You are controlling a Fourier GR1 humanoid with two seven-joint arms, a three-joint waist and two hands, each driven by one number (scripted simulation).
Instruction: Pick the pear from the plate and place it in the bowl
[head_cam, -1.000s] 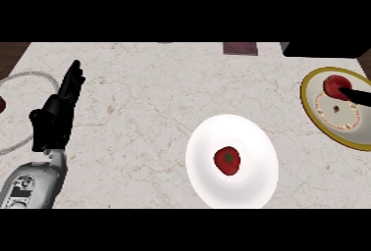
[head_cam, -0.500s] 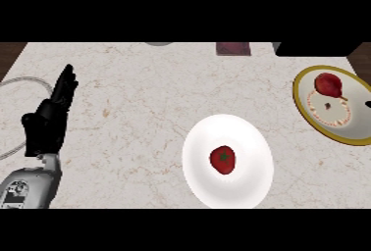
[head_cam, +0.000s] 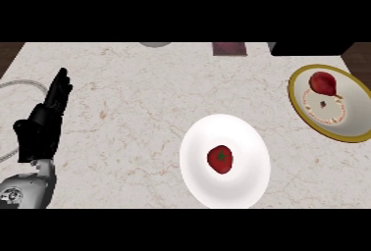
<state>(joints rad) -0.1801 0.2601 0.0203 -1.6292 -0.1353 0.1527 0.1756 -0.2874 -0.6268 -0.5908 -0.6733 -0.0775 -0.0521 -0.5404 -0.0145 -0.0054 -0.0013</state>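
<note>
One hand (head_cam: 43, 130) is seen, the left, resting at the tabletop's (head_cam: 130, 98) left edge, fingers straight and together. Pear (head_cam: 323, 82) is seen in the bowl (head_cam: 297, 95) at the right edge; placing judged done. Plate (head_cam: 199, 171) holds a red fruit (head_cam: 220, 159).

The tabletop (head_cam: 138, 98) below me is pale marble with thin brown veins, running across nearly all I see. A white plate (head_cam: 243, 186) lies on it, a little right of the middle and near my edge. A gold-rimmed bowl (head_cam: 362, 128) sits on it at the far right, well apart from the plate and partly cut off by the view's edge. Along the far edge lie a grey round thing (head_cam: 155, 44), only partly in view, a dark reddish square thing (head_cam: 229, 48) and a black block (head_cam: 308, 48). At the left edge a thin grey ring (head_cam: 22, 84) curves across the marble.
</note>
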